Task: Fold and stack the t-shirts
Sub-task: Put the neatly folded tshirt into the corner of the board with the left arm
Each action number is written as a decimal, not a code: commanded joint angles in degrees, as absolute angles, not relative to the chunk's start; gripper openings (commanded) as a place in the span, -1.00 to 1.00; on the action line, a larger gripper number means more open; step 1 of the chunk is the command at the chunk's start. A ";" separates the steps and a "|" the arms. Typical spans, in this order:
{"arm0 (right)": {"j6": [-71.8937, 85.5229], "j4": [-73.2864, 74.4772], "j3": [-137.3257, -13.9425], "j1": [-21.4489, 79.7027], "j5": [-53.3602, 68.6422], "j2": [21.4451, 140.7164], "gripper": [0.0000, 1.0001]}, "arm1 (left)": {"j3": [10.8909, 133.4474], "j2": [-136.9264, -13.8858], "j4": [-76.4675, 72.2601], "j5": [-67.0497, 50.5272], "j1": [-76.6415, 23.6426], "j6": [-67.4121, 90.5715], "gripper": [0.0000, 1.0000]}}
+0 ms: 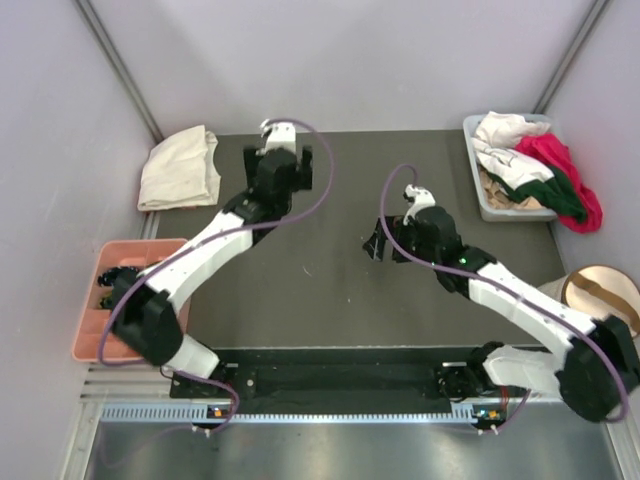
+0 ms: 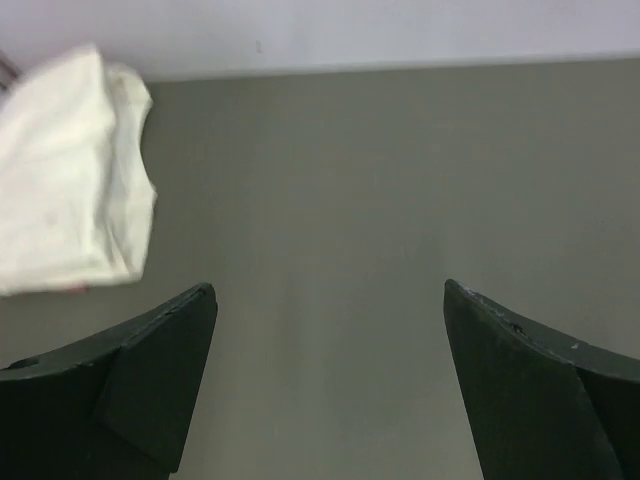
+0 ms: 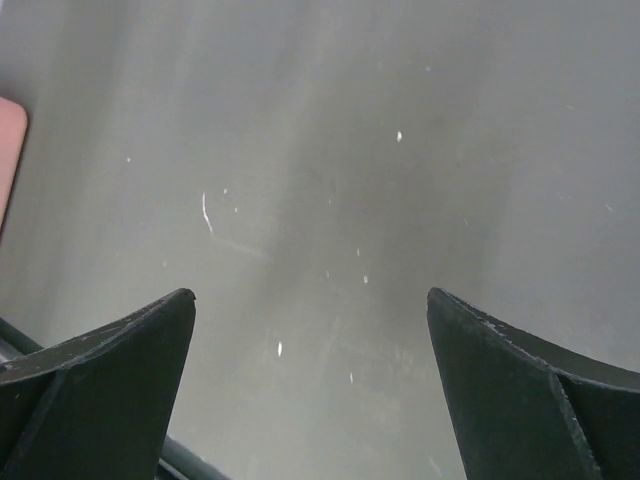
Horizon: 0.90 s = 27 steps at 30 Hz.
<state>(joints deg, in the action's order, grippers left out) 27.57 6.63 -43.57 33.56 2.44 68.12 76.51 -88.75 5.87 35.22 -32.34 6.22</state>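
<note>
Spread wide and empty, the left end effector and right end effector hover over the tabletop. A folded cream t-shirt lies far-left; tangled t-shirts fill the gray bin far-right. Best to pinch one top layer only.

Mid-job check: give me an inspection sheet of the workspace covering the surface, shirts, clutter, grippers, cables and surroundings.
Surface: dark table, bare in the middle, with faint specks and scratches.
Job's things: folded cream shirt at the far left corner. White shirt, magenta shirt and dark green shirt lie heaped unfolded in the grey bin at far right, spilling over its rim.
Clutter: pink tray holding small dark items at the left edge; round beige pouch at the right.
Grippers: left gripper and right gripper are both open and empty, over bare table.
Cables: a purple cable loops along each arm, clear of the shirts.
Surroundings: plain pale walls; nothing else seen.
</note>
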 commanded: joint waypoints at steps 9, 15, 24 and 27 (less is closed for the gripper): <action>33.83 24.24 -30.51 44.29 -20.98 38.78 0.98 | 39.13 -53.45 14.41 31.90 -38.93 30.23 0.98; 40.25 31.28 -26.72 49.74 -30.40 30.25 0.97 | 30.86 -44.92 18.45 34.45 -40.87 35.59 0.98; 40.08 35.33 -26.89 50.10 -33.13 28.04 0.97 | 27.16 -39.81 18.72 37.09 -40.87 36.04 0.98; 40.08 34.89 -26.63 50.01 -33.05 28.74 0.98 | 27.33 -40.16 18.72 37.00 -40.87 35.42 0.98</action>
